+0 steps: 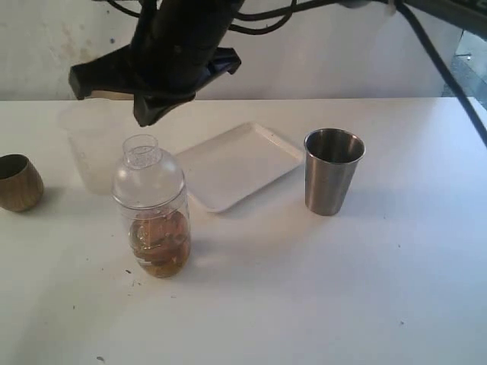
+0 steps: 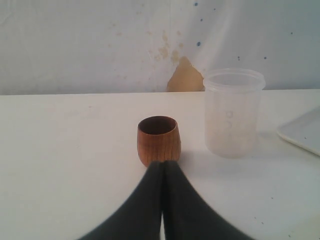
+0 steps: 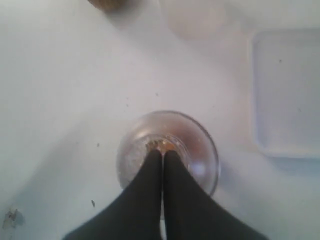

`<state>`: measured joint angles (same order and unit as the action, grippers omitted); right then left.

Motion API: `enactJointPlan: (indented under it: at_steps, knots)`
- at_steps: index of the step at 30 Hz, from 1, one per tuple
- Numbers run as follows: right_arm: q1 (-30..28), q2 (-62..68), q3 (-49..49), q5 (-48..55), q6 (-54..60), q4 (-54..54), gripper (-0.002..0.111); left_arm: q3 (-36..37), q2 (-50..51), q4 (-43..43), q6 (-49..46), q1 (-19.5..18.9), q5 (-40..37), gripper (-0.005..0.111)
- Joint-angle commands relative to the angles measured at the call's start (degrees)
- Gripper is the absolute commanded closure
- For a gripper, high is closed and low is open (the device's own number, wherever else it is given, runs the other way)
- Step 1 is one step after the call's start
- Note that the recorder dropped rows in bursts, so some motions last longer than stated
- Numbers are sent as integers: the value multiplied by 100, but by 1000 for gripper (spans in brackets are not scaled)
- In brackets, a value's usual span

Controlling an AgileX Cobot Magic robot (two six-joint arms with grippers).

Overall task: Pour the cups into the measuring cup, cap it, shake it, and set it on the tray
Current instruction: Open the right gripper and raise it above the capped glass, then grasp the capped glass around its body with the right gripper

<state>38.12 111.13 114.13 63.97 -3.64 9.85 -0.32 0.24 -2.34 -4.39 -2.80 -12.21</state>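
Note:
The clear measuring cup [image 1: 152, 228] stands upright on the table with the dome cap [image 1: 147, 171] on it and brownish contents at its bottom. My right gripper [image 1: 148, 118] hangs above the cap, reaching in from the right. Seen from above, that gripper [image 3: 162, 152] is shut and empty over the capped cup [image 3: 200, 150]. The wooden cup [image 1: 19, 182] sits upright at the far left. My left gripper [image 2: 164, 162] is shut and empty just in front of this wooden cup [image 2: 158, 140]. The steel tumbler [image 1: 332, 171] stands right of the white tray [image 1: 236, 163].
A frosted milky cup [image 1: 91, 148] stands behind the measuring cup, between the wooden cup and the tray. It also shows as the frosted cup [image 2: 232, 112] beside the wooden cup, with a tray corner [image 2: 302, 132] past it. Small dark specks [image 1: 129, 271] dot the white table.

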Motion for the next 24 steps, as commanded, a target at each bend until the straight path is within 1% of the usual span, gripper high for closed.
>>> enactJointPlan:
  at_steps: [1,9,13,19,24]
  knots:
    - [221,-54,52,-267,126,70,108,32,-24,17,12,-7,62,107]
    - [278,434,41,-29,126,-67,108,32,-24,17,12,-7,62,107]
    - [297,469,41,69,126,-67,108,32,-24,17,12,-7,62,107]
    - [291,276,41,50,151,-104,108,32,-24,17,12,-7,62,107]
    - [291,-94,41,-204,448,-219,108,32,-24,17,12,-7,62,107]
